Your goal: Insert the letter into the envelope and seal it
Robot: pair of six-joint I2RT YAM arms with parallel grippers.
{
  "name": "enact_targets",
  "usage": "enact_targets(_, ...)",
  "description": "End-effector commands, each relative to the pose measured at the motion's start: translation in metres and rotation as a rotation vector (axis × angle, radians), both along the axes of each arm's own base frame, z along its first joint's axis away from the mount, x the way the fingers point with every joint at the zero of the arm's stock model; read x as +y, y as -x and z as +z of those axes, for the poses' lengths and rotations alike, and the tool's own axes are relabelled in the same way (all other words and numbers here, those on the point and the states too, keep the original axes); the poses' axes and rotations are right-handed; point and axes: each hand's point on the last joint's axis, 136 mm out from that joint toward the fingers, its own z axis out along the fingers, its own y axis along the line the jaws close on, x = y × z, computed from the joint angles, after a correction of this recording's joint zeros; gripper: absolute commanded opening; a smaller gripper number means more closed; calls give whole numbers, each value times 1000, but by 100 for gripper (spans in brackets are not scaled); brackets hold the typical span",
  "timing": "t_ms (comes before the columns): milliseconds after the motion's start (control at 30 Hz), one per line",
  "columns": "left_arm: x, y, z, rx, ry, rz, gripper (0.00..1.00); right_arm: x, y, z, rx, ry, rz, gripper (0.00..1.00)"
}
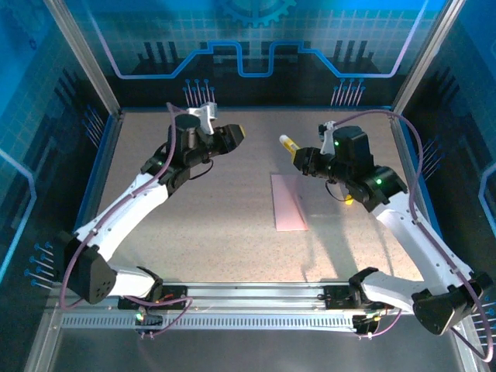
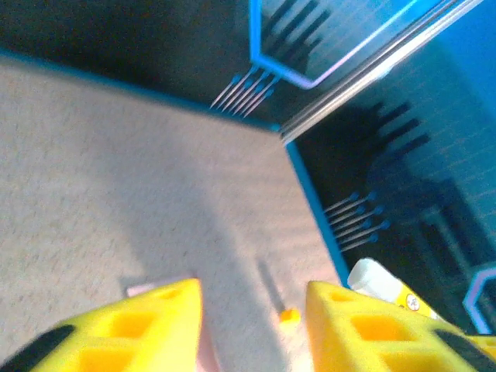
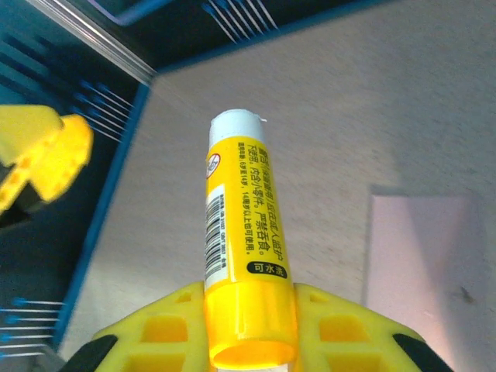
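Observation:
The pale pink envelope (image 1: 288, 201) lies flat on the table, right of centre; it also appears as a corner (image 2: 146, 289) in the left wrist view and at the right edge (image 3: 426, 263) of the right wrist view. The letter is hidden. My right gripper (image 1: 301, 158) (image 3: 249, 294) hangs above the table behind the envelope, shut on a yellow glue stick (image 3: 244, 217) whose white tip (image 1: 285, 140) points toward the left arm. My left gripper (image 1: 235, 133) (image 2: 252, 291) hovers opposite that tip, open, with nothing between its yellow fingers.
A small yellow cap (image 1: 349, 200) (image 2: 288, 315) rests on the table right of the envelope, under the right arm. Blue-edged walls (image 1: 252, 110) close the table at the back and sides. The strip of table in front of the envelope (image 1: 232, 248) is bare.

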Motion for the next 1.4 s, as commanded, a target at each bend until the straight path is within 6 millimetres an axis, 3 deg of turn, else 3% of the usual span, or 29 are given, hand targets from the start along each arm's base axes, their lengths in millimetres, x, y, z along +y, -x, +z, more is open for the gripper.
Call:
enact_targets(0, -12, 24, -93, 258, -198, -164, 26, -22, 16, -40, 151, 244, -15, 15)
enact_targets(200, -63, 15, -148, 303, -203, -237, 0, -17, 21, -70, 260, 380, -23, 14)
enact_targets(333, -95, 6, -171, 323, -176, -267, 0, -15, 22, -88, 308, 408, -33, 14)
enact_targets(533, -120, -6, -215, 363, -150, -260, 0, -13, 29, -111, 369, 452, -22, 13)
enact_targets(1067, -133, -5, -268, 431, -116, -244, 0, -1, 30, -156, 518, 520, 63, 11)
enact_targets(1367, -133, -2, -285, 461, -127, -251, 0, 1, 20, -174, 574, 580, 75, 11)
